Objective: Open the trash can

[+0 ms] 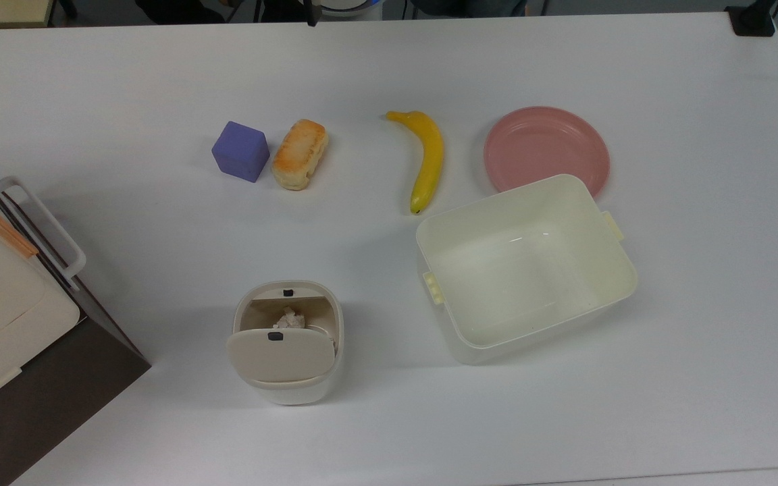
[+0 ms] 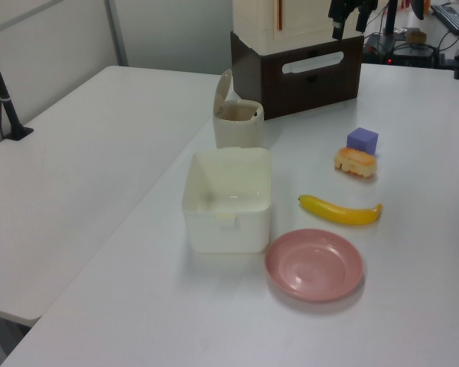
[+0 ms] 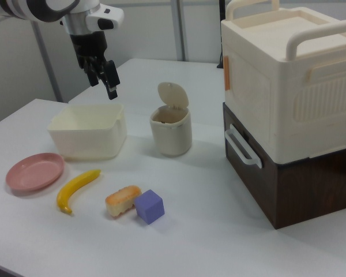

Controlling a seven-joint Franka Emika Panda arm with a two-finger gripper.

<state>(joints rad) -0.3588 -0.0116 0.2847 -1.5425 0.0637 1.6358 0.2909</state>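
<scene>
Standing open, trash can [image 3: 171, 134] with lid [image 3: 172, 94] raised upright, gripper [image 3: 104, 77] hanging high, away from the cream tub [image 3: 88, 139], fingers slightly spread, holding nothing.

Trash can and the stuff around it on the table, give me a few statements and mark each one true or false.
1. The trash can's lid stands raised. True.
2. The banana lies in the cream tub. False: it lies on the table, outside the tub.
3. The gripper hangs in the air, holding nothing. True: in the right view it sits high, apart from the trash can, fingers spread.
4. The purple cube rests on the pink plate. False: it sits on the table beside the bread roll.
5. Something crumpled and pale lies inside the trash can. True.
</scene>
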